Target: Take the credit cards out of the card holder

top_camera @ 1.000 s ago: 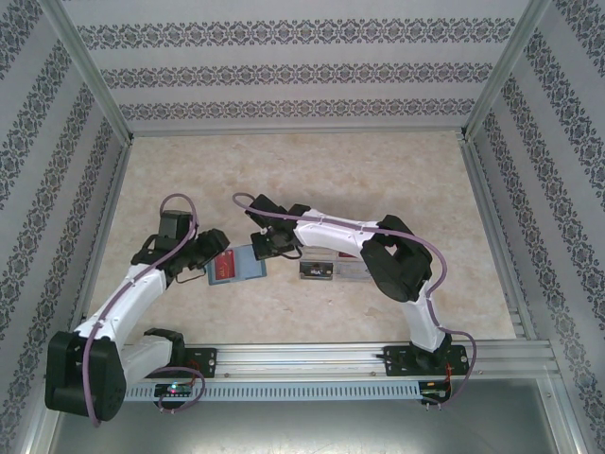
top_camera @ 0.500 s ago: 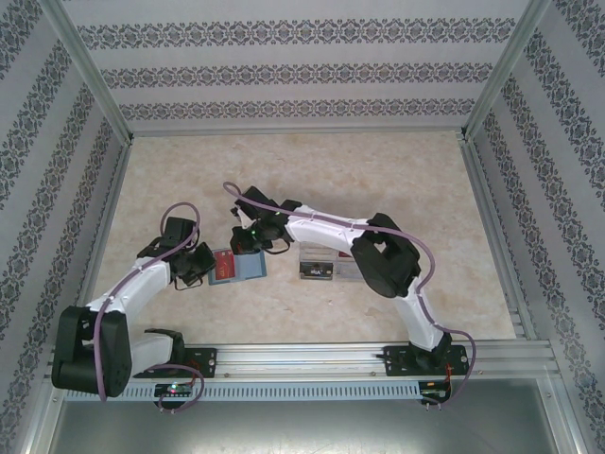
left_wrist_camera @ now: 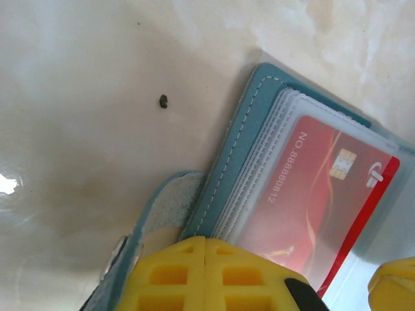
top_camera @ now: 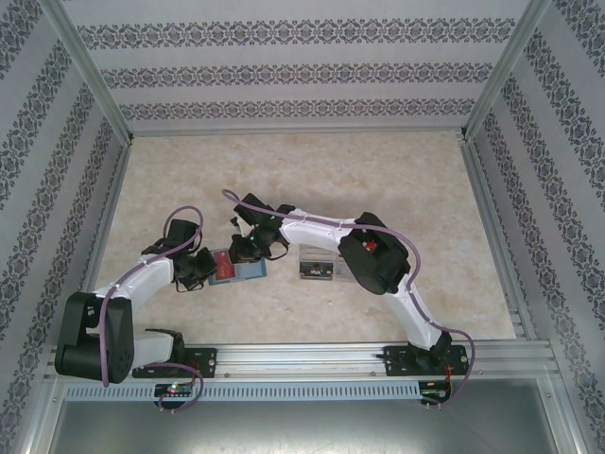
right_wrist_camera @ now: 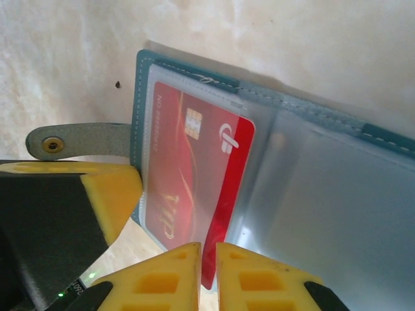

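Now the holder (top_camera: 248, 270) lies open on the table (top_camera: 378, 180). The left gripper (left_wrist_camera: 206, 245) is pressed together at its left edge. The right gripper's (right_wrist_camera: 209, 251) jaws flank the red card's (right_wrist_camera: 188, 175) edge; I cannot tell whether they grip it.

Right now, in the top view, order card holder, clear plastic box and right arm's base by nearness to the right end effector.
1. card holder, beneath the right end effector.
2. clear plastic box, to its right.
3. right arm's base, at the near edge.

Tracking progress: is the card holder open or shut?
Open: the card holder lies spread flat, its clear sleeves exposed, a red card showing in one.
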Available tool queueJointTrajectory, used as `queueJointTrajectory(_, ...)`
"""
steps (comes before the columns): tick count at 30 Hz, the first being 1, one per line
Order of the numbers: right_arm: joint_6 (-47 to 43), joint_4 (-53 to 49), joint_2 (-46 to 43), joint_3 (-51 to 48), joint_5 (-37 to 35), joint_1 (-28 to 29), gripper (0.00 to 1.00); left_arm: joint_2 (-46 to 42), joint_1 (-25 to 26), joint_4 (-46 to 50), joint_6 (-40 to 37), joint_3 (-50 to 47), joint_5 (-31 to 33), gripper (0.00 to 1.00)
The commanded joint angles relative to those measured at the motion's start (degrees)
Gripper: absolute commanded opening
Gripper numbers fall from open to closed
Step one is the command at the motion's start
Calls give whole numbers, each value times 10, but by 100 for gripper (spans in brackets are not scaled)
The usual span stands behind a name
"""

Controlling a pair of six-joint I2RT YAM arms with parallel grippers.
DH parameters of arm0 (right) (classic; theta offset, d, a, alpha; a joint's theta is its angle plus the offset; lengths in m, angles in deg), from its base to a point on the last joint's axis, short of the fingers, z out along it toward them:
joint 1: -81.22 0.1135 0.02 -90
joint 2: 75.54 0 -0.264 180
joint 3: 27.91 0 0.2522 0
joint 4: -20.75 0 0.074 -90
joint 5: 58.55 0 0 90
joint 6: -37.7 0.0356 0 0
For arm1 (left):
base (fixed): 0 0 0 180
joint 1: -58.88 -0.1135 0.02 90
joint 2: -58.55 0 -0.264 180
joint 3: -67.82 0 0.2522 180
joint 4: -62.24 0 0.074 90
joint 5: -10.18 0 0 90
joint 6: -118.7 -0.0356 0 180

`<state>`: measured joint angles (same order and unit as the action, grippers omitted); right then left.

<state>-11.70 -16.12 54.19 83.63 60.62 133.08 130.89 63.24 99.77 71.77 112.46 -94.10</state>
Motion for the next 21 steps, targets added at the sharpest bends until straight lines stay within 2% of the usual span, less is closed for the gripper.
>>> queueJointTrajectory(1, 6, -7, 18, 19, 19, -4, 17, 9, -8, 7, -2, -8, 6, 6)
queueJointTrajectory(18, 11, -25, 45, 39, 25, -4, 20, 9, -7, 1, -2, -11, -5, 6)
queueJointTrajectory(21, 11, -24, 47, 42, 28, -3, 12, 10, -8, 0, -2, -11, -6, 6)
